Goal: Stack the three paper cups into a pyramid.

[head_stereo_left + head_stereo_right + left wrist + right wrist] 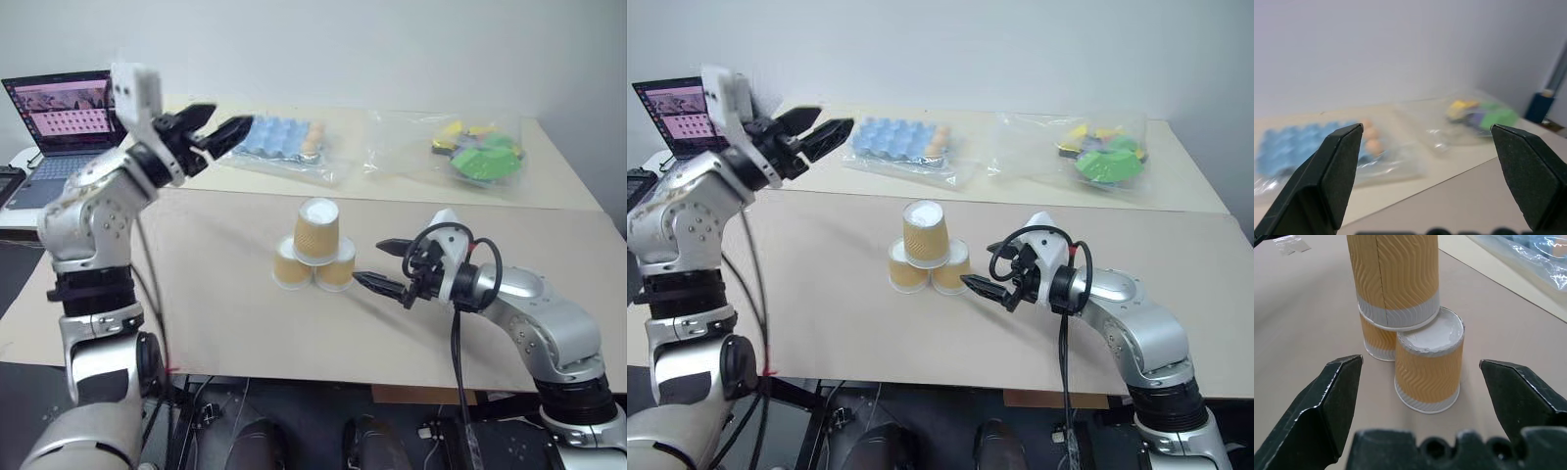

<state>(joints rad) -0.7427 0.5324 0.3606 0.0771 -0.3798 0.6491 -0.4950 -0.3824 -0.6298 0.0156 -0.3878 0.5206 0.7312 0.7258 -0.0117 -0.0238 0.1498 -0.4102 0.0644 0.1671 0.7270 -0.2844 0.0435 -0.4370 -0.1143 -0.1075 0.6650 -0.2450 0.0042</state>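
The three paper cups stand upside down as a pyramid in the middle of the table: two tan ribbed cups side by side [291, 267] [336, 267], and the third [316, 230] resting on their white bases. My right gripper [372, 262] is open just to the right of the stack, higher than the bottom row and touching nothing. In the right wrist view the nearest bottom cup [1429, 374] sits ahead between the spread fingers [1332, 396]. My left gripper [225, 125] is open and empty, raised high at the left, well away from the cups.
A blue egg tray [279, 137] in clear plastic lies at the back, just past the left gripper. A plastic bag of green and yellow pieces [480, 152] sits at the back right. An open laptop [59, 113] stands at the far left. The table's front edge [323, 377] runs below the cups.
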